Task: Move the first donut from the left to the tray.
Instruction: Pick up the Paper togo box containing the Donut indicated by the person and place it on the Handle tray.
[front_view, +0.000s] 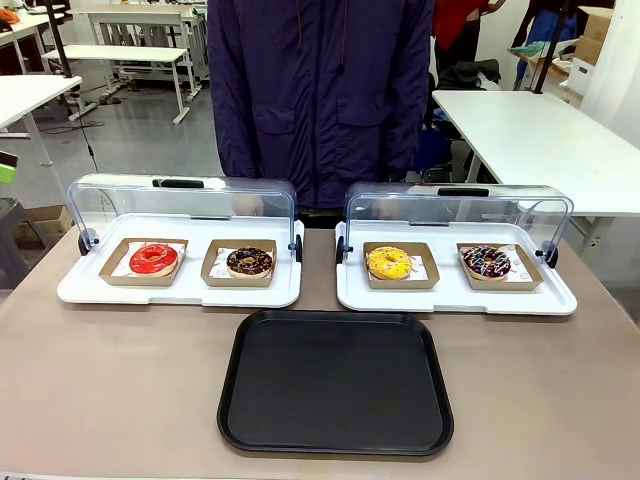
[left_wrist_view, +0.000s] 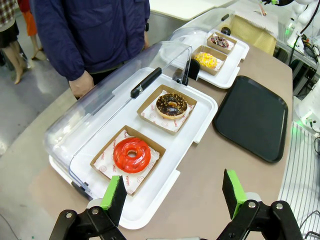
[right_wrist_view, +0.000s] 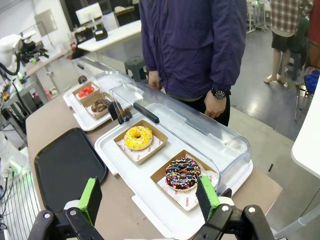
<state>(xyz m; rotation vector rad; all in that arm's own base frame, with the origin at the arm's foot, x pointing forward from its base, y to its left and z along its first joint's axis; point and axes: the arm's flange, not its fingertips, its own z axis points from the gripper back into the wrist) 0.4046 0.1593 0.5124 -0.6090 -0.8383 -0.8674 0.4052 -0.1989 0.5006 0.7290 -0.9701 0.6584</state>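
Red-iced ring donut (left_wrist_view: 131, 154) ahead of parted, empty jaws of left gripper (left_wrist_view: 174, 187), clear plastic lid (left_wrist_view: 90, 110) raised for access; right gripper (right_wrist_view: 149, 192) likewise spread, empty.

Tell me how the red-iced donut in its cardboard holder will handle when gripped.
The glossy red-iced ring donut looks soft; its icing would probably smear or dent under a grip. The shallow square brown cardboard holder seems light and thin, likely to flex if squeezed. Being flat-bottomed, it should slide rather than tip.
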